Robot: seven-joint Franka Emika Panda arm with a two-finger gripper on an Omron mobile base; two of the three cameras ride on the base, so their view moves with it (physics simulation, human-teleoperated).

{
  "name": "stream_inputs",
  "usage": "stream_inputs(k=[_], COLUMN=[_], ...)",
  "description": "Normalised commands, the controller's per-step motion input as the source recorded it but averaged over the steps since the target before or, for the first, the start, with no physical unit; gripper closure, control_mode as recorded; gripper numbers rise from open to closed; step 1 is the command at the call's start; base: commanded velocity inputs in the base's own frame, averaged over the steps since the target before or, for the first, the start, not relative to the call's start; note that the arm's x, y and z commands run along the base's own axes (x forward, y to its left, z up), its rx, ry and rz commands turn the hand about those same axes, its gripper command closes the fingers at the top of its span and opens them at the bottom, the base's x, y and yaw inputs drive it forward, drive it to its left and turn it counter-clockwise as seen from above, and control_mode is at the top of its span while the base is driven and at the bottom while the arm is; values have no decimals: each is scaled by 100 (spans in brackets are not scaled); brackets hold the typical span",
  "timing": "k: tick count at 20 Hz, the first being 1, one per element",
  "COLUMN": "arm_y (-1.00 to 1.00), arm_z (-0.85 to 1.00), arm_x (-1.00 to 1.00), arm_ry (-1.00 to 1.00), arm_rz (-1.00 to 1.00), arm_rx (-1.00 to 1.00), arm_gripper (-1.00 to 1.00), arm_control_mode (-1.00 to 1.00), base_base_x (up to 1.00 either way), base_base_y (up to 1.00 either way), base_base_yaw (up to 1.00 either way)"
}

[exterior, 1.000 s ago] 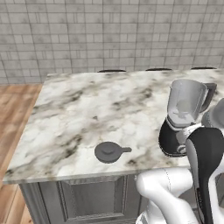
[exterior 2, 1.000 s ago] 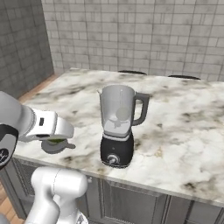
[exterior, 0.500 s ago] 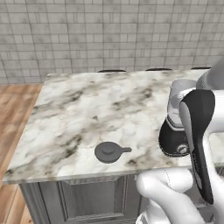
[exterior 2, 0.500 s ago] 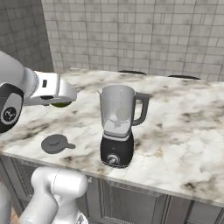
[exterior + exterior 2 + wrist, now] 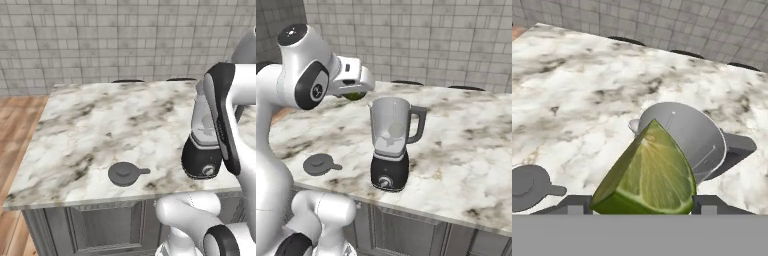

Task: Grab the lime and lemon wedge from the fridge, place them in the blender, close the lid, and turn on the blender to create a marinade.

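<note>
Gripper (image 5: 643,202) clamped on the lemon wedge (image 5: 646,172), seen in the hand view: green-yellow wedge wedged between the two dark fingertips (image 5: 574,204), cut faces turned toward the camera, pointed end up. Held in the air above the counter (image 5: 572,95), with the open mouth of the blender (image 5: 684,132) just behind and below the wedge in that view. From the right base view, gripper (image 5: 353,92) raised to the left of the blender (image 5: 390,145) and a little above its rim, a green sliver of the lemon wedge (image 5: 355,95) peeking out under the hand, apart from the jar. Blender upright near the front edge of the marble counter (image 5: 466,145), black base with silver knob facing front, clear grey jar open on top, dark handle on its right side. Something pale and round visible through the jar wall, too blurred to name. Lid (image 5: 319,164) lying flat on the counter, left of the blender and well apart from it, small tab sticking out to the right. In the left base view, lid (image 5: 126,173) near the front edge of the counter (image 5: 100,125), blender (image 5: 202,150) partly hidden behind the white arm. Grey tiled wall behind.
</note>
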Motion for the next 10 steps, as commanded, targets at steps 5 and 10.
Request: stream_inputs(k=[5, 10], arm_y=[-71, -47], arm_z=[-6, -8], arm_x=[57, 55], arm_ry=[16, 27], arm_rz=[0, 0], arm_rx=[0, 0], arm_gripper=[100, 100], arm_control_mode=[-100, -100], base_base_x=[0, 0], base_base_y=[0, 0], base_base_yaw=[0, 0])
